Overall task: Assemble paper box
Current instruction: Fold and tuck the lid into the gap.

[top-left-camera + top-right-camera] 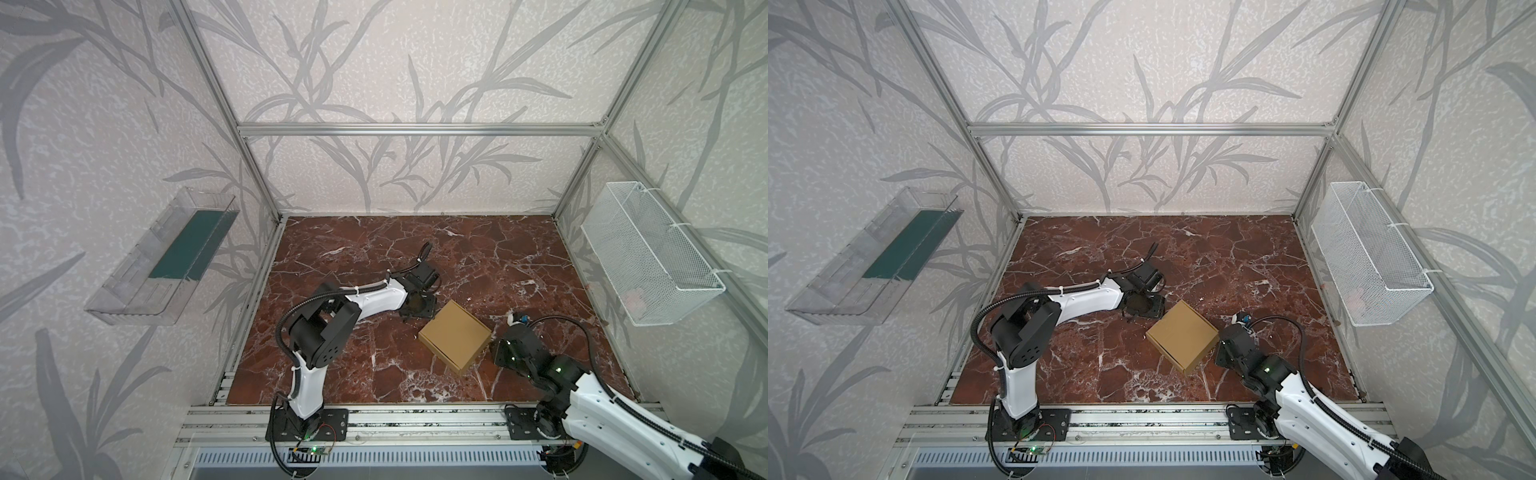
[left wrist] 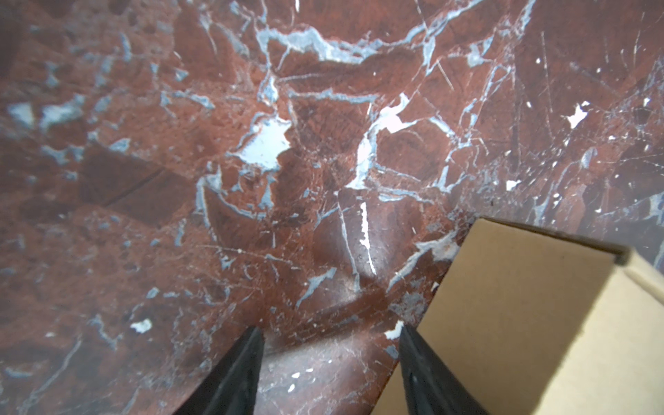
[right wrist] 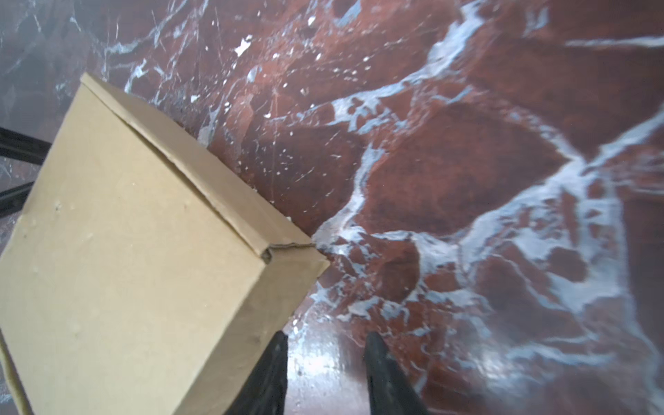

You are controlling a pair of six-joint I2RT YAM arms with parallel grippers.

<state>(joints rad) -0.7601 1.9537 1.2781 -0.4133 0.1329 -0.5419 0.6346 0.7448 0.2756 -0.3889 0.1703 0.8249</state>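
Observation:
The paper box (image 1: 455,334) (image 1: 1183,336) is a small, flat, tan cardboard mailer. It is folded closed and lies skewed on the red marble tabletop (image 1: 415,249). My left gripper (image 1: 413,316) is low at the box's far-left corner. In the left wrist view the left gripper (image 2: 330,330) is open over bare marble, and one finger (image 2: 416,359) is beside the box (image 2: 521,323). My right gripper (image 1: 494,349) is at the box's right edge. In the right wrist view it (image 3: 325,337) is open with nothing between its fingers, and one finger (image 3: 273,366) is against the box wall (image 3: 125,269).
A clear plastic tray (image 1: 162,257) hangs on the left wall. A white wire-mesh basket (image 1: 648,257) hangs on the right wall. Aluminium frame posts stand at the table's corners, and a rail (image 1: 415,419) runs along the front edge where both arm bases are mounted.

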